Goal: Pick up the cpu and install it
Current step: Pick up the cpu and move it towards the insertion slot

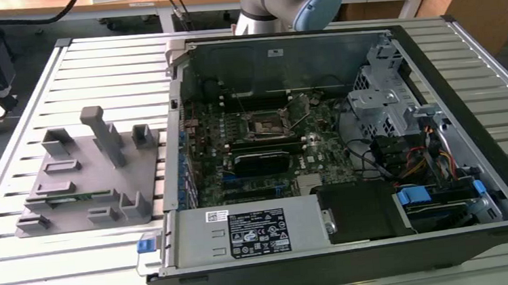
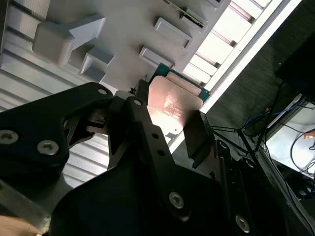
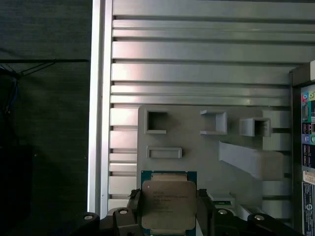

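Observation:
The cpu (image 3: 167, 201) is a flat square chip with a silver-grey metal top on a green rim. It sits between the two black fingers of my gripper (image 3: 168, 210), which is shut on its opposite edges. In the second wrist view the cpu (image 2: 174, 101) catches a pinkish glare, and the gripper (image 2: 167, 123) clamps it from both sides. The chip hangs above the grey holder block (image 3: 206, 147) on the slatted table. In the exterior view, the black square socket frame (image 1: 266, 123) lies open in the middle of the motherboard inside the computer case (image 1: 475, 186).
The grey holder block (image 1: 84, 176) stands at the exterior view's left of the case, with upright posts and a green memory stick (image 1: 68, 196) in it. Cables and a drive cage (image 1: 386, 98) crowd the case's other side. The arm's base (image 1: 284, 0) rises behind the case.

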Tool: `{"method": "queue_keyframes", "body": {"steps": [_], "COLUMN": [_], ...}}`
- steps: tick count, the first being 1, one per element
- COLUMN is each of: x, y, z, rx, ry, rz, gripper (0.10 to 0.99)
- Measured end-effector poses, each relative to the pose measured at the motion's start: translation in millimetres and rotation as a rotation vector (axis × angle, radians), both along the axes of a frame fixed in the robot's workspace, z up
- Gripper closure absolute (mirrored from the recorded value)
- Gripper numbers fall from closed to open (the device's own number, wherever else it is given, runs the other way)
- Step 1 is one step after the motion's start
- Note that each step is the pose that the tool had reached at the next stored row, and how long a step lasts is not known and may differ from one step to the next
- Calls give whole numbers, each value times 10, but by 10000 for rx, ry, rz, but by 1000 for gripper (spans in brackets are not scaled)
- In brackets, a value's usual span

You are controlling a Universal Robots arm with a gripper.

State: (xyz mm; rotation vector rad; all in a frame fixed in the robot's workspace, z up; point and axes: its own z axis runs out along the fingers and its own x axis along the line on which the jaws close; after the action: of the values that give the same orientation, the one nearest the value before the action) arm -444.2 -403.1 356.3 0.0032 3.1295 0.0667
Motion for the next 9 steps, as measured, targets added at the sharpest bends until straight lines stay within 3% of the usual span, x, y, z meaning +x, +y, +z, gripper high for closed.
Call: {"method": "queue_keyframes", "body": {"steps": [9], "x": [0], "y": [20], "z": [196], "rx": [0], "ry": [0], "rz": [0], "gripper": [557]}}
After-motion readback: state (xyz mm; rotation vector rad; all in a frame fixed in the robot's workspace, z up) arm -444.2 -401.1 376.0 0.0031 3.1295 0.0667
